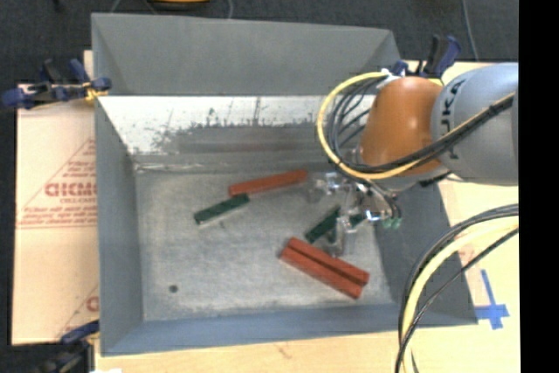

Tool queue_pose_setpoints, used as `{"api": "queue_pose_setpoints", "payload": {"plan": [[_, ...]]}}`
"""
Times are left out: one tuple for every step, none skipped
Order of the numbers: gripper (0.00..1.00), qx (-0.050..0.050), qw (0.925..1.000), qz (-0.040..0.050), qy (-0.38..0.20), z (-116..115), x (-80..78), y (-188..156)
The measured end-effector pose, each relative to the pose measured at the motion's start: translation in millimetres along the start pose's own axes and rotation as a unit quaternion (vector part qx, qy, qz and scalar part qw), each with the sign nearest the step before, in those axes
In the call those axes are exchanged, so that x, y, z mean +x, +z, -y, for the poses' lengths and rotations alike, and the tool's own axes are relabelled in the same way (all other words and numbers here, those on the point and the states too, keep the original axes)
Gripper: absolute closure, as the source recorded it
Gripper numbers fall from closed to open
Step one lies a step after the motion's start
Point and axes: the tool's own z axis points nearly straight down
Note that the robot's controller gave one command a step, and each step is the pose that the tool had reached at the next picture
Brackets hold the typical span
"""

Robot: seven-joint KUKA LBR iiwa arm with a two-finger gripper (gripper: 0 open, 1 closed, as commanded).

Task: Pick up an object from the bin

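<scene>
The hand [354,218] hangs over a small dark-green piece [321,230], just above a long red rectangular block [323,267]; whether it is apart or together I cannot tell.

Scuffed matt grey metal bin [118,214]

Near-left corner of the bin [118,214] floor is wide open. Right's tight: red block [323,267], small green piece [323,229] beside the pincer [354,218], green stick [220,210] mid-floor.
</scene>
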Motion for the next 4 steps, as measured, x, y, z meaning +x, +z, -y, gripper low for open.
{"api": "queue_pose_setpoints", "payload": {"plan": [[0.00, 0.000, 1.0000, 0.0006, 0.001, 1.2, -1.7, -1.2], [0.00, 0.000, 1.0000, 0.0011, 0.002, 2.4, -3.5, -2.3], [1.00, 0.000, 1.0000, 0.0018, 0.002, 2.0, -4.0, -2.9], [1.00, 0.001, 1.0000, 0.0019, 0.004, 3.9, -7.5, -81.8]]}}
